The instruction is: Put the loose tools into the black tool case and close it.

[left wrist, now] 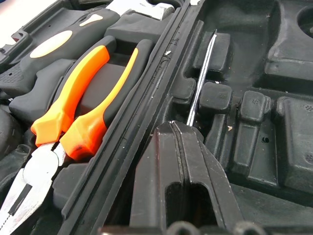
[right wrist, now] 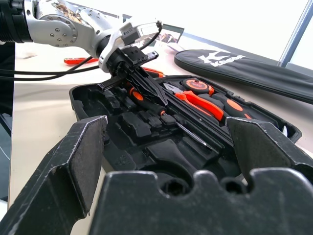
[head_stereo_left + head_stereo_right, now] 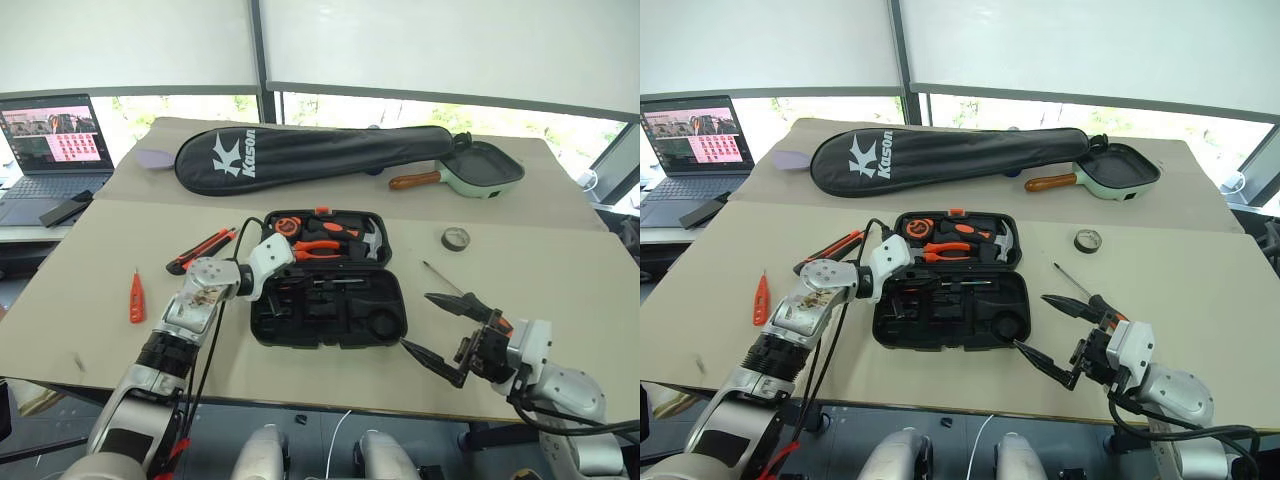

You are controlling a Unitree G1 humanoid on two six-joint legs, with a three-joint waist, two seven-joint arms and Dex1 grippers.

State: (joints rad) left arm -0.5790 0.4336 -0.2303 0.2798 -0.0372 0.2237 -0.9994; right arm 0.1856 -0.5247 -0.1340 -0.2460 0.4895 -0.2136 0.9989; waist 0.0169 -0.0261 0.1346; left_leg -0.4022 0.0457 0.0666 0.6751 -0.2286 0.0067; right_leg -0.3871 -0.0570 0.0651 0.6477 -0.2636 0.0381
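— What is on the table [image 3: 560,250] now, starting from the biggest thing?

— At the far side lies the long black racket bag [image 3: 310,155], and beside its right end a green pan [image 3: 483,168] with a wooden handle. On a side desk at the left stands a laptop [image 3: 50,150].

— And the black tool case [image 3: 328,278]?

— It lies open in the middle of the table, near the front edge. The far half holds the orange-handled pliers [image 3: 325,247], a hammer [image 3: 368,240] and a tape measure [image 3: 288,225]. The near half has moulded slots, and 1 thin screwdriver [image 1: 201,81] lies there along a slot.

— What does the left gripper [image 2: 142,81] do?

— It reaches down into the near half of the case. Its 2 black fingers are pressed together, and the screwdriver's shaft comes out from their tips. I cannot tell for sure if they pinch it or only touch it.

— The right gripper [image 3: 440,330]?

— It hovers at the front right corner of the case, with the jaws spread wide and nothing between them.

— Which loose tools are outside the case?

— The utility knife [image 3: 200,250] lies left of the case, just behind the left arm. The small orange tester screwdriver [image 3: 136,298] is further left, well apart. A 2nd thin screwdriver [image 3: 445,280] lies right of the case, near the right gripper. The smallest, the dark tape roll [image 3: 455,238], sits behind it on the right.
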